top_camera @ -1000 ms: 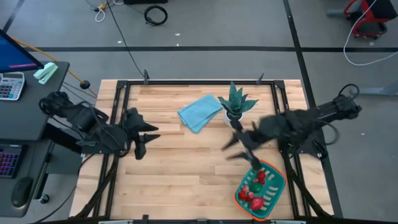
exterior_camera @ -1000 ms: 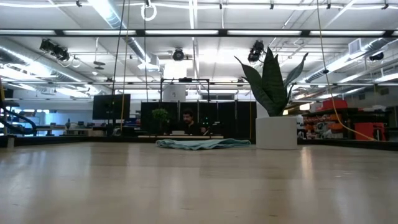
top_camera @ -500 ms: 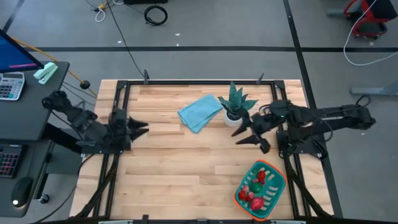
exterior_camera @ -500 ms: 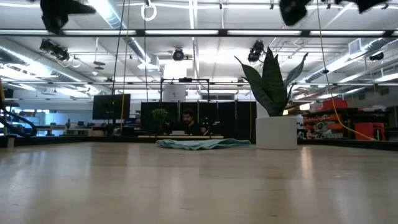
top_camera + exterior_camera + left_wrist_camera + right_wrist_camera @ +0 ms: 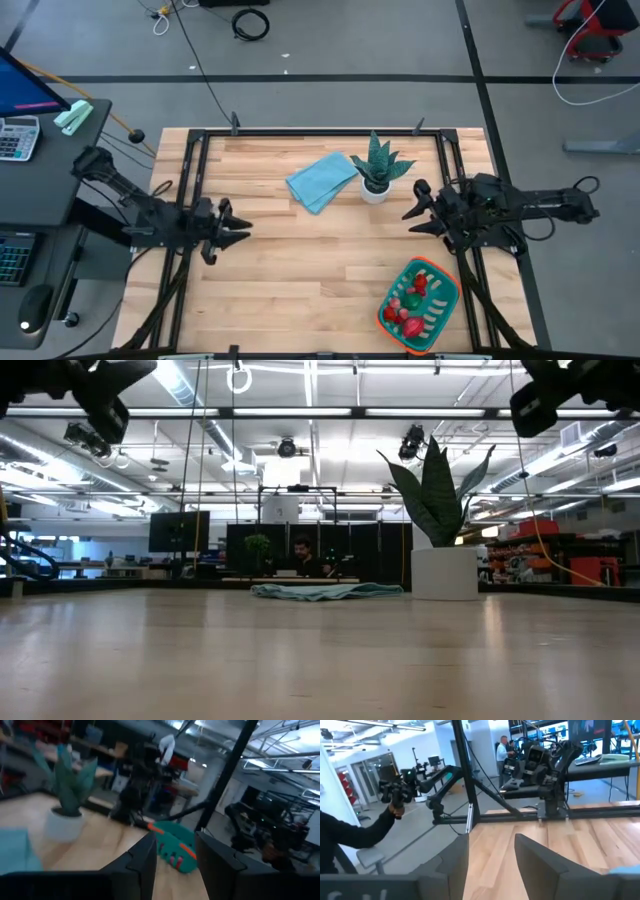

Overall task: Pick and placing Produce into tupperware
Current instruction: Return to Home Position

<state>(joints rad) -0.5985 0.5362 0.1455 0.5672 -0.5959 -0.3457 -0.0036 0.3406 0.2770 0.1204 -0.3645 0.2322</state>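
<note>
The teal tupperware with its orange rim sits near the table's near-right corner. The produce, red and pink bits with one green piece, lies inside it. My right gripper hovers open by the right side, beyond the container and beside the potted plant, touching nothing. My left gripper hovers open over the table's left part, pointing right. In the left wrist view the tupperware shows far off between my open fingers. The right wrist view looks across bare wood past my open right gripper.
A spiky green plant in a white pot stands at the far middle, with a folded light blue cloth to its left. The black frame runs along the table's edges. A person's sleeve shows beyond the table's edge.
My right gripper has drawn back from just beyond the tupperware toward the table's right edge and somewhat toward the far edge. My left gripper first pulled toward the left edge, then came back a little toward the near edge. The tupperware and produce have stayed put.
</note>
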